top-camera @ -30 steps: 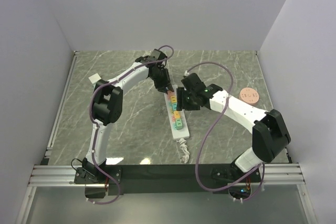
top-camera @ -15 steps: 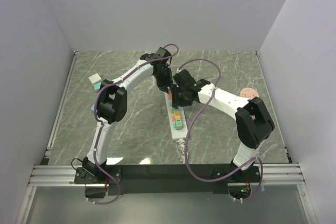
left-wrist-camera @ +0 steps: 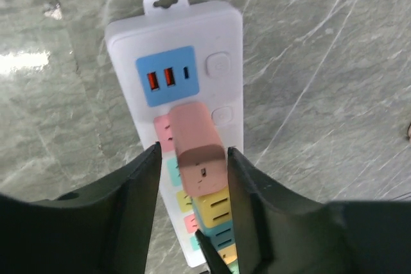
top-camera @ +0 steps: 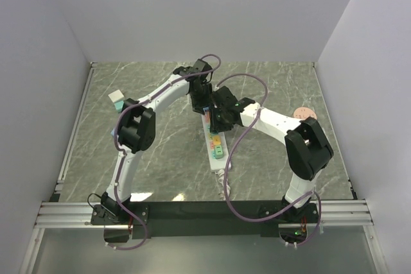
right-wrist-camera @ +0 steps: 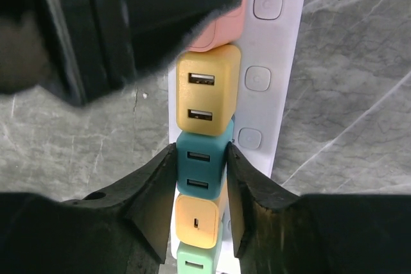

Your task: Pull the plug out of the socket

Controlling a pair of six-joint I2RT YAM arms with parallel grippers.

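Observation:
The socket (top-camera: 220, 160) is a long white strip lying mid-table, with a row of plugs in it. In the left wrist view my left gripper (left-wrist-camera: 192, 153) straddles the pink plug (left-wrist-camera: 194, 134) at the USB end of the socket (left-wrist-camera: 225, 36). It is open, and a gap shows at its left finger. Seen from the right wrist, my right gripper (right-wrist-camera: 200, 151) is shut on the teal plug (right-wrist-camera: 202, 158), both fingers pressed to its sides. A yellow plug (right-wrist-camera: 205, 94) sits above it, with an orange plug (right-wrist-camera: 198, 219) and a mint plug (right-wrist-camera: 196, 262) below.
Both arms meet over the strip's far end, and the left gripper (right-wrist-camera: 96, 30) fills the upper left of the right wrist view. A pink disc (top-camera: 304, 115) lies at the right. A small cube (top-camera: 116, 97) sits at the left. The strip's short cord (top-camera: 225, 187) trails toward the bases.
My right arm has swung left onto the strip and its jaws have closed on the teal plug. The left gripper's jaws have widened round the pink plug.

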